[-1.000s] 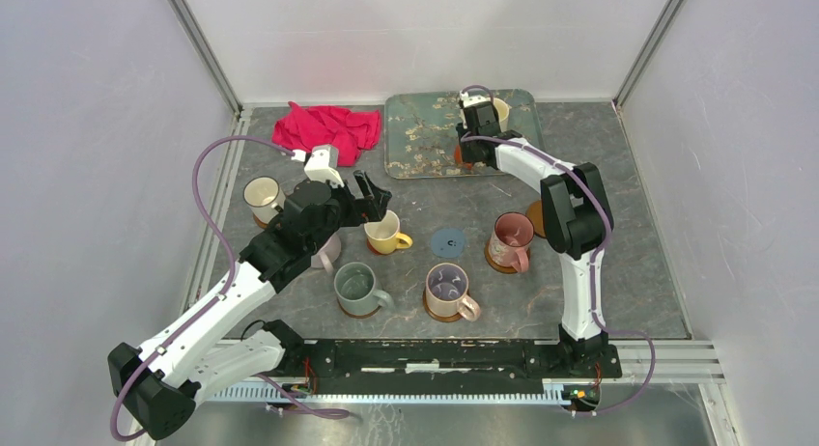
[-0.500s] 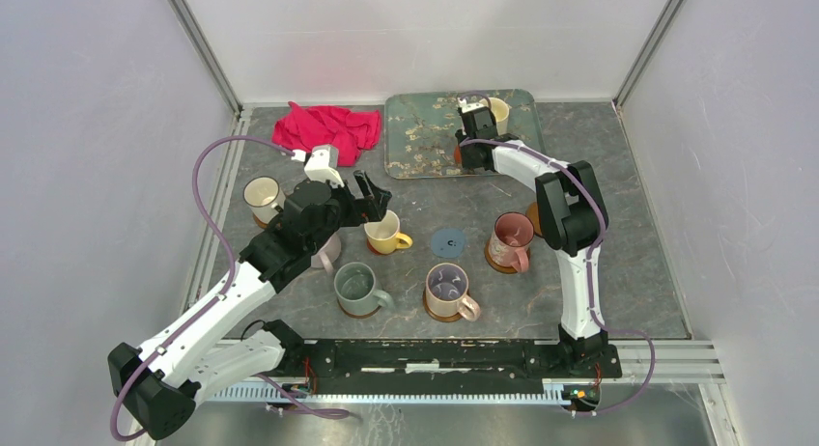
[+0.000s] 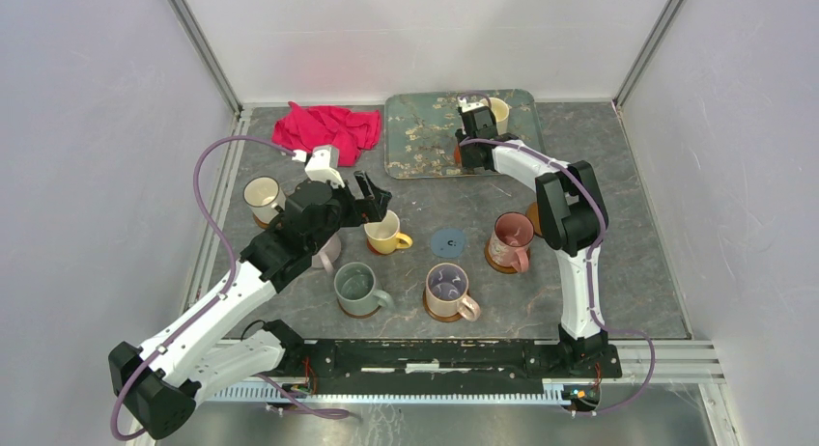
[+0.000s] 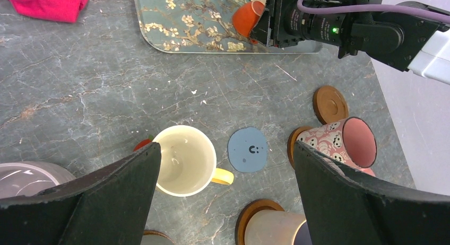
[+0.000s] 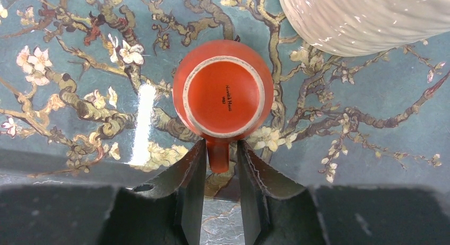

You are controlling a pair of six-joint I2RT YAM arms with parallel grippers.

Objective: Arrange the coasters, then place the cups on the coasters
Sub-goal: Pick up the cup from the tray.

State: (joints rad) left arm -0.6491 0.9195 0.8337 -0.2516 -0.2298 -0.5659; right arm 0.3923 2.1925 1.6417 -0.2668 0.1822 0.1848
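Left tool (image 4: 225,152) spread wide, arm bent; right tool (image 5: 220,152) part open, arm outstretched.

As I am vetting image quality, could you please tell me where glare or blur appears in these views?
Right wrist view: a white glare streak on the teal tray, left of the orange cup, whose base print is sharp. Left wrist view: the blue coaster and table are crisp. Top external view: even light, soft shadows.

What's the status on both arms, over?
Left gripper open above yellow mug. Right gripper part open around orange cup's handle, over tray. Cream mug close beside.
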